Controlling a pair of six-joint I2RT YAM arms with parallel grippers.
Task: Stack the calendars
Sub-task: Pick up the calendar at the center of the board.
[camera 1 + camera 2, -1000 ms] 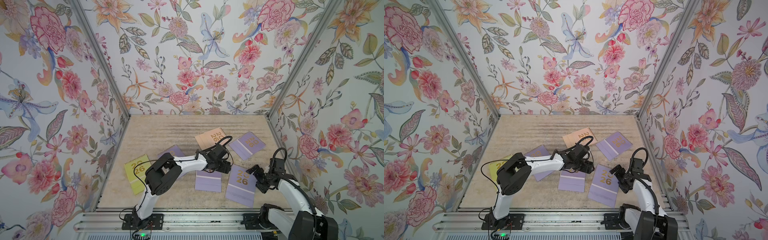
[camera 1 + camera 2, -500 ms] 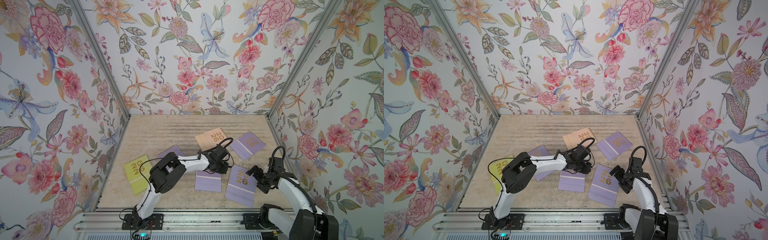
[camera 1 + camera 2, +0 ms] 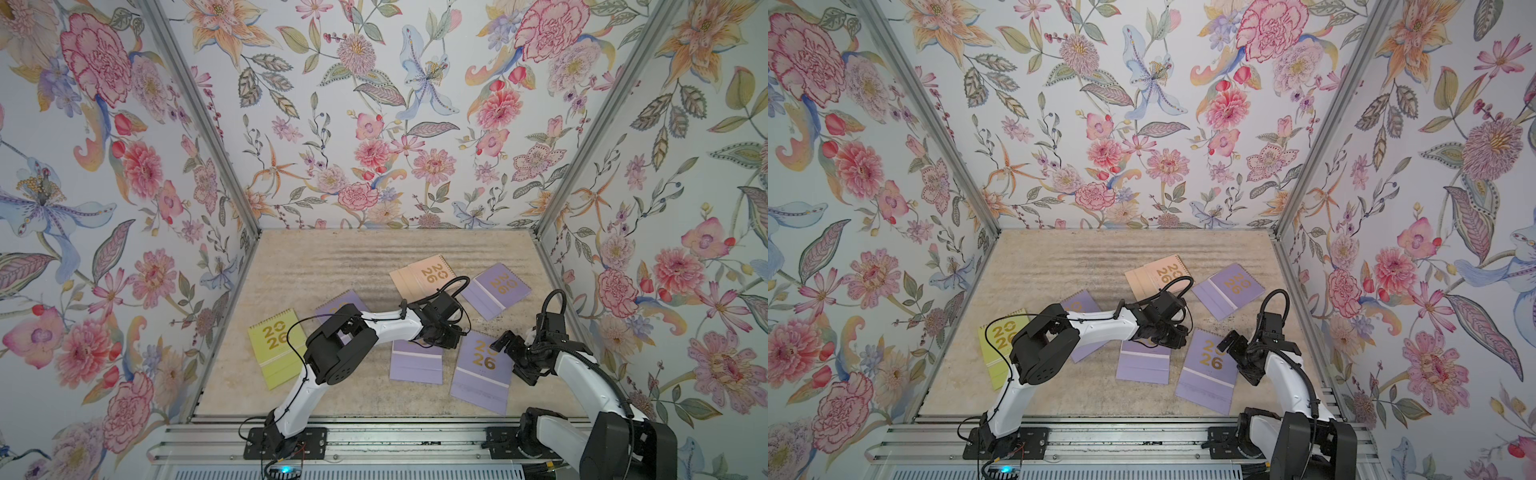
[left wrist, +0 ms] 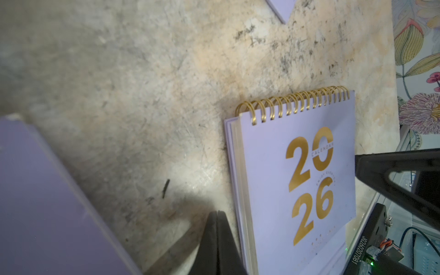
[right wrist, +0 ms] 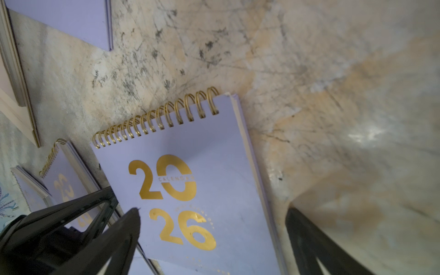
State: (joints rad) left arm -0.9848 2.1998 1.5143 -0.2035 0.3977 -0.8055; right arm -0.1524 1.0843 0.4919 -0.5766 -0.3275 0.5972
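You see the left gripper (image 4: 217, 214) with jaws pressed together over the mottled table (image 4: 142, 83), just beside a lavender calendar (image 4: 297, 190) lying flat, gold coil showing; a blurred purple calendar (image 4: 47, 202) looms close

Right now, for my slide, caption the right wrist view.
Open right gripper framing a lavender calendar lying flat on the tabletop.
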